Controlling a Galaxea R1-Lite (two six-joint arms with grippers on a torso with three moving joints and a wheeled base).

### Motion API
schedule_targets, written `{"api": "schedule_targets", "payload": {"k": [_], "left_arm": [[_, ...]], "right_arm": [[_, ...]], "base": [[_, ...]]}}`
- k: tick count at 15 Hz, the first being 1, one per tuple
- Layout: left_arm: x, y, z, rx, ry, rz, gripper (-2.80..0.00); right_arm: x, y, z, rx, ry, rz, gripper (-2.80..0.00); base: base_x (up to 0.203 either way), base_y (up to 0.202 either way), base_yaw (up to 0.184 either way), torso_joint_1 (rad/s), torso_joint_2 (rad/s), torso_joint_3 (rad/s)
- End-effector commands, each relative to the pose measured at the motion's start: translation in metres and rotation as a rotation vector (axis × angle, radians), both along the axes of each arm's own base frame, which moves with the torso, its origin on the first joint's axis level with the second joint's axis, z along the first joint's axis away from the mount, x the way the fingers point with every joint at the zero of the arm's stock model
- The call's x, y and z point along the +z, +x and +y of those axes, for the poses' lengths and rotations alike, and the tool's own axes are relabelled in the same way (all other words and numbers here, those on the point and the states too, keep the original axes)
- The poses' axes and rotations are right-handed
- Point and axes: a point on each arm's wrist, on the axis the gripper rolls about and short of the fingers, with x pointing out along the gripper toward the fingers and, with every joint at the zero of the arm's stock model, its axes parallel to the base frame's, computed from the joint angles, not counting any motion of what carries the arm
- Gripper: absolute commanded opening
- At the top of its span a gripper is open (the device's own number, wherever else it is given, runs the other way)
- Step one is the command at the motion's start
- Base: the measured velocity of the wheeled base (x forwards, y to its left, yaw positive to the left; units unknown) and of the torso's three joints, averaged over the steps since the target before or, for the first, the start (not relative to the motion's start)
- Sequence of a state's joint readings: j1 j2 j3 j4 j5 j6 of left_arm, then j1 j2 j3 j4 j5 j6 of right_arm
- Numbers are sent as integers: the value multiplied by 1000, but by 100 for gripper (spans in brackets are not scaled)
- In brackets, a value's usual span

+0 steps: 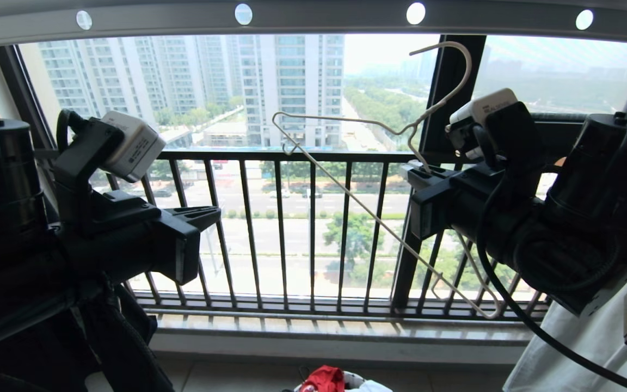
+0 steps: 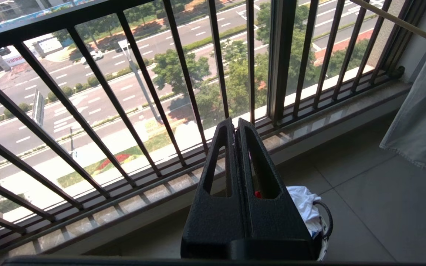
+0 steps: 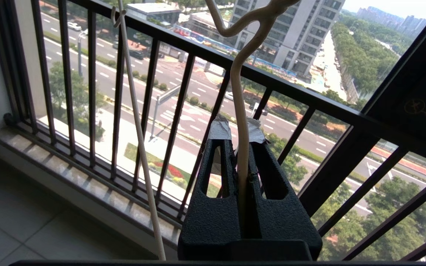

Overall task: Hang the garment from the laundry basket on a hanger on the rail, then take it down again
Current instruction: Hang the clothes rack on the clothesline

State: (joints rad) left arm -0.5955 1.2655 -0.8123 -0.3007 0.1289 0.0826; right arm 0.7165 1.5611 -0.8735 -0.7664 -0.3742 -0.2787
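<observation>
Red T-shirt [image 1: 325,379] sits bunched in the laundry basket [image 2: 324,221] on the floor tiles by the window sill, w/ a white garment [image 2: 303,207] beside it in the same basket. It's well below both arms; from my left gripper [image 2: 235,123] it lies down and a bit toward the middle, partly hidden behind the fingers in the left wrist view. No long axis to read on it, just a crumpled heap. Left gripper is nearer, pressed shut on nothing, hanging in front of the dark window railing [image 1: 292,158].

Right gripper [image 3: 238,131] is clamped on the cream wire hanger [image 1: 346,188], pinching one sloping wire just under the twisted neck. Hanger is tilted, hook up toward the grey rail [image 1: 324,16] but not on it, far shoulder pointing to my left.

My read: right arm lifts the empty hanger toward the rail next, shirt still to be fetched after that, and I'd watch not to grab the white one w/ it.
</observation>
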Motion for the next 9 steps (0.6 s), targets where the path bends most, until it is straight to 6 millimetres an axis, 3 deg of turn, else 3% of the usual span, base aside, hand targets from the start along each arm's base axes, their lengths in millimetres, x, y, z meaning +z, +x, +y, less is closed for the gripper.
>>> {"api": "schedule_targets", "payload": {"k": [1, 9], "left_arm": [[16, -18, 12, -1, -44, -68, -280], [33, -36, 25, -2, -74, -118, -280]], "right_arm": [[7, -2, -1, -21, -25, -37, -280], [25, 0, 0, -92, -66, -101, -280]], "base": [[0, 0, 0, 0, 0, 0], [0, 0, 0, 0, 0, 0]]}}
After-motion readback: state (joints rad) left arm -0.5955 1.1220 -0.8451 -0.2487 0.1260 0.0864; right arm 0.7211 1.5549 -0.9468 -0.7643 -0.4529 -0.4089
